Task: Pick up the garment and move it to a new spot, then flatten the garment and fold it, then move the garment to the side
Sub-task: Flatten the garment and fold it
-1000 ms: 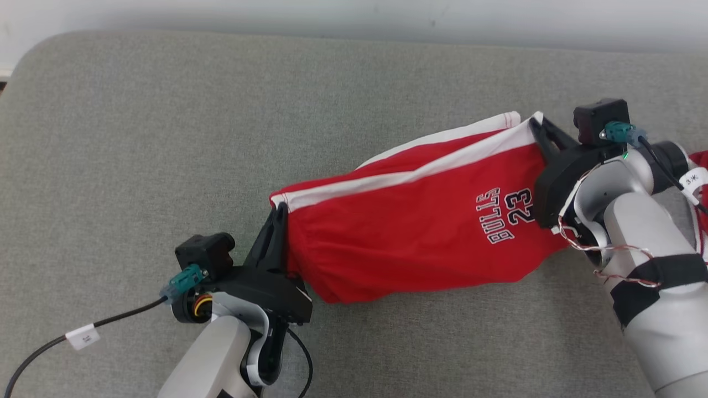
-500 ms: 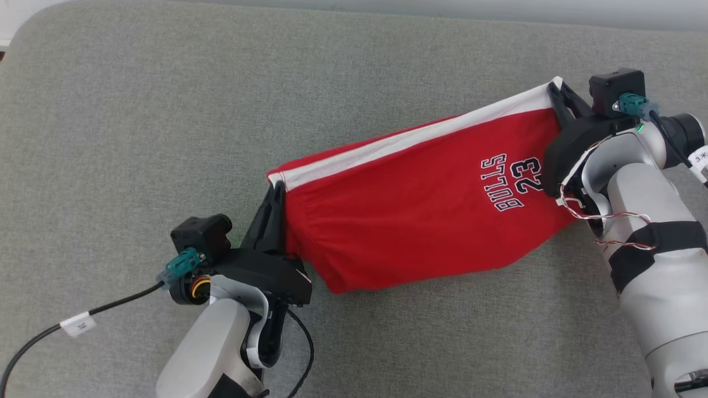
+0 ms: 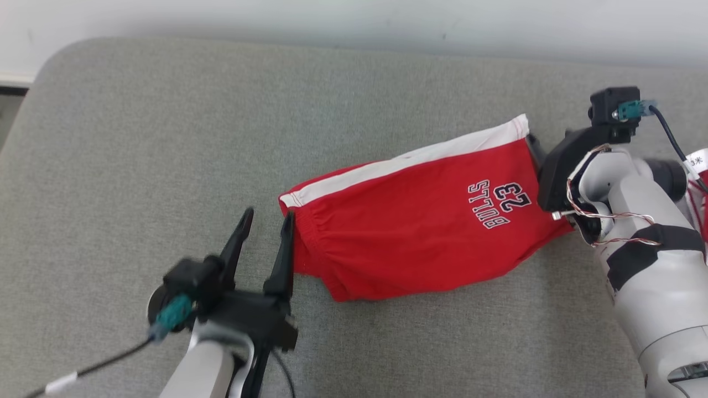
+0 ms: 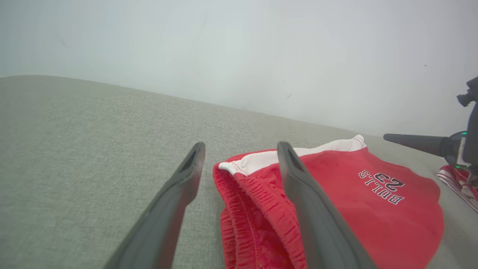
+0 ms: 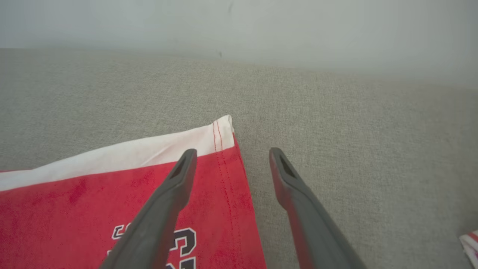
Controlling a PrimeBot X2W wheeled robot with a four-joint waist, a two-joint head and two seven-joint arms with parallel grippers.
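Observation:
The garment point(image 3: 409, 237) is a pair of red shorts with a white side stripe and "BULLS 23" print, lying folded on the grey cushion point(image 3: 166, 138). My left gripper point(image 3: 269, 213) stands open just left of the waistband end, its right finger beside the cloth, nothing held. In the left wrist view the gripper point(image 4: 241, 144) is spread, with the waistband corner of the garment point(image 4: 373, 209) below the gap. My right gripper point(image 5: 232, 150) is open over the garment's point(image 5: 74, 209) white-striped far corner, gripping nothing. In the head view the right gripper point(image 3: 534, 148) sits at the shorts' right end, mostly hidden by its own wrist.
A red-and-white striped cloth point(image 3: 698, 199) lies at the right edge, behind my right arm. A white wall point(image 3: 354, 22) runs along the cushion's far edge. The cushion's rounded corner point(image 3: 50, 61) is at the upper left. A cable trails from my left wrist.
Both grippers have opened and let go of the garment, which now rests flat on the cushion. The left gripper has drawn back slightly. The head camera has shifted.

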